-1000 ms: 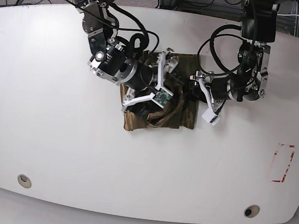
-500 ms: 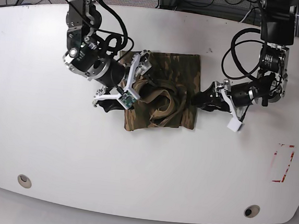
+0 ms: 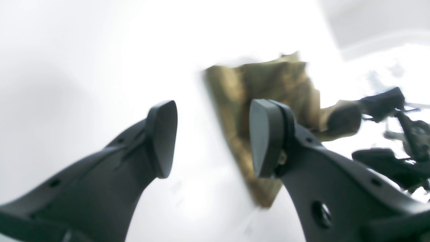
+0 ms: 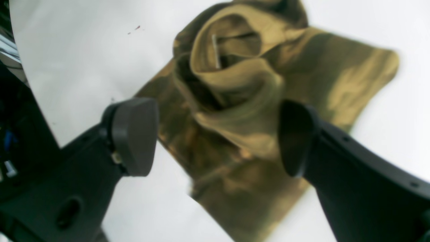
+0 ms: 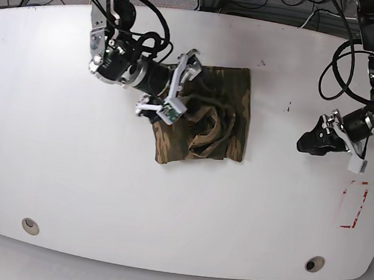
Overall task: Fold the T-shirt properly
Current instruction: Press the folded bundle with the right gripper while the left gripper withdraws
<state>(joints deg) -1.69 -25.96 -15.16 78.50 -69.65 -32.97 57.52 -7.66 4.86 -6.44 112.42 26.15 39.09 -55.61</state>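
The camouflage T-shirt (image 5: 233, 98) lies on the white table (image 5: 66, 169) as a rough square, with a bunched, rolled lump of fabric in its middle. In the right wrist view the T-shirt (image 4: 235, 101) fills the space below my right gripper (image 4: 215, 137), which is open and holds nothing. From the base view the right gripper (image 5: 182, 86) hovers over the shirt's upper-left part. My left gripper (image 5: 305, 142) is off to the shirt's right, apart from it. It is open and empty (image 3: 213, 137), and the T-shirt (image 3: 268, 84) shows beyond its fingertips.
A red rectangular mark (image 5: 353, 204) sits on the table near the right edge. Two round holes (image 5: 30, 226) (image 5: 315, 264) lie near the front edge. Cables run along the far edge behind both arms.
The left gripper has drawn back to the right, away from the T-shirt's edge. The right gripper came off the shirt's middle to the left and now sits over its upper left. The bunched lump stays.
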